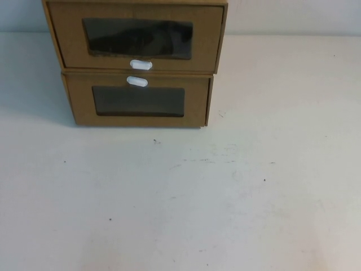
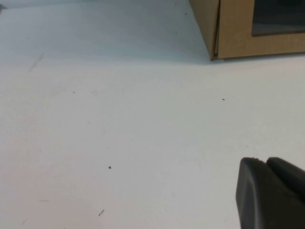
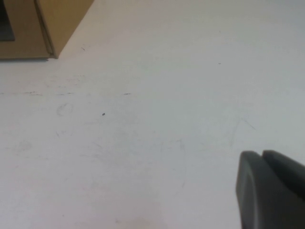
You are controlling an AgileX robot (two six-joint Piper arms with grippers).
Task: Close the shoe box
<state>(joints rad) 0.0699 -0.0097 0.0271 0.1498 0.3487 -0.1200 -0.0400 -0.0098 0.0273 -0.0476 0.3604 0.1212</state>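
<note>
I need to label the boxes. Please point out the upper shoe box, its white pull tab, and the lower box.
upper shoe box [image 1: 67, 39], high view, front panel.
white pull tab [image 1: 141, 64], high view, tab's middle.
lower box [image 1: 194, 101], high view, front panel.

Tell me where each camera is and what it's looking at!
High view: raised on the robot's side, looking down at the white table, the shoe box stacked on the lower box; no arms show.
Left wrist view: low over the table, toward the lower box's corner; left gripper at the edge.
Right wrist view: the same, from the other side; right gripper at the edge.
Shared: all see the lower box.
</note>
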